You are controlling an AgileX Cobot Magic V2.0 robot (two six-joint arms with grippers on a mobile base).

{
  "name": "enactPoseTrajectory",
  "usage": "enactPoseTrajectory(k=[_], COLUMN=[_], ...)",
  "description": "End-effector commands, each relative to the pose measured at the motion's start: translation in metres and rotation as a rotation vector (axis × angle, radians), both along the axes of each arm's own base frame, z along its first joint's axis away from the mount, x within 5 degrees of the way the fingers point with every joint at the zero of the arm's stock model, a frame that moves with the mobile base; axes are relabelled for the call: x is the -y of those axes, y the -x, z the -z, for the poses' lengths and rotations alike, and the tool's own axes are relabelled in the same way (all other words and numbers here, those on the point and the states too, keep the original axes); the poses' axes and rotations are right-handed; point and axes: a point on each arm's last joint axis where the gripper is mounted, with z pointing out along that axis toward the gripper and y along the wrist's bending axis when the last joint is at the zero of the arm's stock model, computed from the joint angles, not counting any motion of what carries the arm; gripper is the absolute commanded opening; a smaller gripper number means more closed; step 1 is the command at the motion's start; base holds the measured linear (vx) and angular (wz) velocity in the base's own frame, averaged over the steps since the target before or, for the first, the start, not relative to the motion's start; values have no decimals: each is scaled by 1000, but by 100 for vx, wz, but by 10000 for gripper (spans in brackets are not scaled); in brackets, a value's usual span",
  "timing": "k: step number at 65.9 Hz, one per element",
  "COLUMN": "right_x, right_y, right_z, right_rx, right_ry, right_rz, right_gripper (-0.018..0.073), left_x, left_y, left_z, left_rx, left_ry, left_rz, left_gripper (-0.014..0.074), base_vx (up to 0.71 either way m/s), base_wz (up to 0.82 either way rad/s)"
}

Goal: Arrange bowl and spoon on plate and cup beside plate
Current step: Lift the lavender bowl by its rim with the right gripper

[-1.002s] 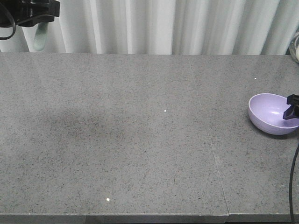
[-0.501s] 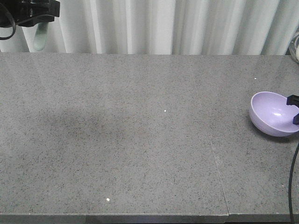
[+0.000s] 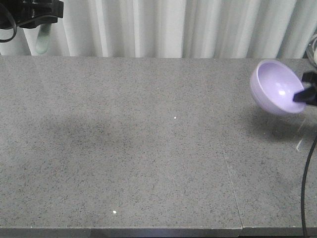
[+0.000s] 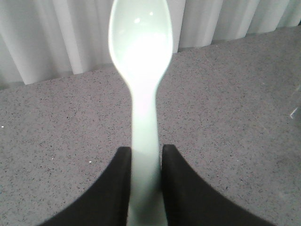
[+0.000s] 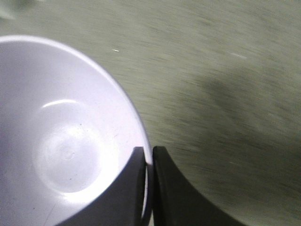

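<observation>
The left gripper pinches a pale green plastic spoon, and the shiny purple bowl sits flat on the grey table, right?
No. The glossy pale-lilac bowl is off the grey table: the right gripper pinches its rim and holds it up, tilted, as the front view shows. The left gripper does pinch the pale mint plastic spoon.

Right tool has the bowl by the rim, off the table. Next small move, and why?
Probably level the bowl, since it hangs tilted above the table at the right edge, its rim pinched in the right tool. No plate shows in any view, so a carry has no visible target. The left tool holds the spoon by the curtain.
</observation>
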Motion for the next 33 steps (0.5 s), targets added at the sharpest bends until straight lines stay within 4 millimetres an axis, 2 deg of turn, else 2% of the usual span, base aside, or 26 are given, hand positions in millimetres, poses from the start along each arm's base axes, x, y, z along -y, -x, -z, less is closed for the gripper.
enactPoseTrajectory(k=[1,11,18,25,33], right_x=[-21,-46,-59,-68,-73], right_y=[19,54,79,97,108], right_z=[-64,-116,-142,-158,-167], right_rx=[244,414,492,539,573], right_ry=[-90,-154,-148,-123,-103], right_rz=[-111,-215,-259,-272,-281], right_gripper=[-6,-5,-5,-5,-5], left_x=[-1,-1,-1,-1,-1], left_y=[11,11,11,12,12], left_z=[-26,-26,-25,-25,-25], left_rx=[125,125,118,116,116], left_ry=[54,54,52,52,52], left_rz=[-3,-3,-2,-1,-1], left_gripper=[-8,-8,-8,-8,-8], base_vx=[0,0,0,0,0], base_wz=[0,0,0,0,0])
